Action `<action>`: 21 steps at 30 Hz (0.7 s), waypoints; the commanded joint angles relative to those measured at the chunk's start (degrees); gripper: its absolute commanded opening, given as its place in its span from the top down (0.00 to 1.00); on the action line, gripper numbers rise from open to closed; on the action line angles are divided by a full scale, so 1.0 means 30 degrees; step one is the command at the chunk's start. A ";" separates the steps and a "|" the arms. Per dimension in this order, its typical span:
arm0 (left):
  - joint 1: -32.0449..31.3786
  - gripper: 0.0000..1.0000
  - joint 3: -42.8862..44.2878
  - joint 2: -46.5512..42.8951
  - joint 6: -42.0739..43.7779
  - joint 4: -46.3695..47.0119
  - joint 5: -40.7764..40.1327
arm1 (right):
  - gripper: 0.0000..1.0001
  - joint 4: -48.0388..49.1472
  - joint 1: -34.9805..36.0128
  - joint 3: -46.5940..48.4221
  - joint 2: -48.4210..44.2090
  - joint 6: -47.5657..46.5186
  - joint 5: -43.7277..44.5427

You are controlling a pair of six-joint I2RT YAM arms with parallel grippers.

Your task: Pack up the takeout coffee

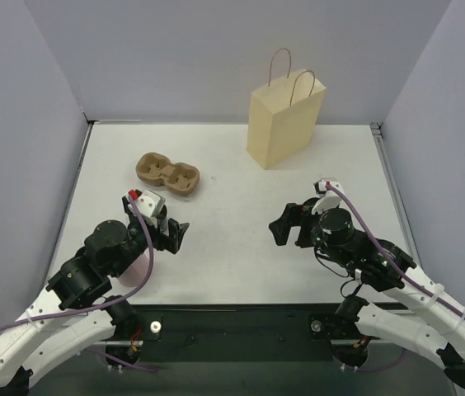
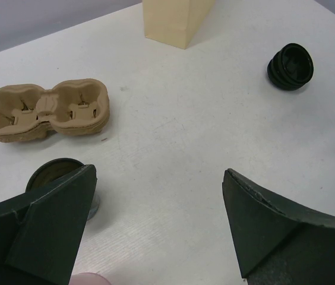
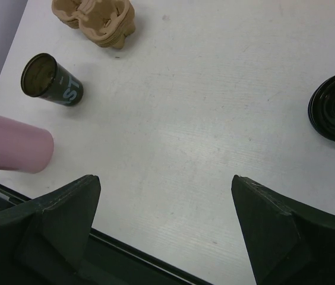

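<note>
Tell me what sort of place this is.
Most likely a robot test cell, not a real café: a bare white table boxed in by plain grey walls, with a few staged props on it, a tan paper bag and a pulp cup tray.

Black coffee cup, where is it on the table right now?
In the right wrist view the black coffee cup sits lidless on the left side of the table, between the pulp cup tray and the pink cup.
</note>
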 commanded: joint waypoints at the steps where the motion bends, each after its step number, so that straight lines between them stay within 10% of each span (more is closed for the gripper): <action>1: 0.0083 0.03 -0.0057 -0.0005 0.0184 0.0884 -0.0059 | 0.00 0.0390 -0.0078 0.0187 -0.0374 0.0333 0.0296; 16: 0.0142 0.12 0.5534 0.6844 -0.0343 -0.2329 -0.3745 | 0.05 -0.0225 -0.0049 -0.0633 -0.2541 -0.0222 -0.0875; 21: 0.1837 0.36 0.7907 1.1680 -0.0576 -0.5411 -0.5333 | 0.08 -0.0811 -0.0049 -0.0428 -0.3303 -0.0633 -0.1110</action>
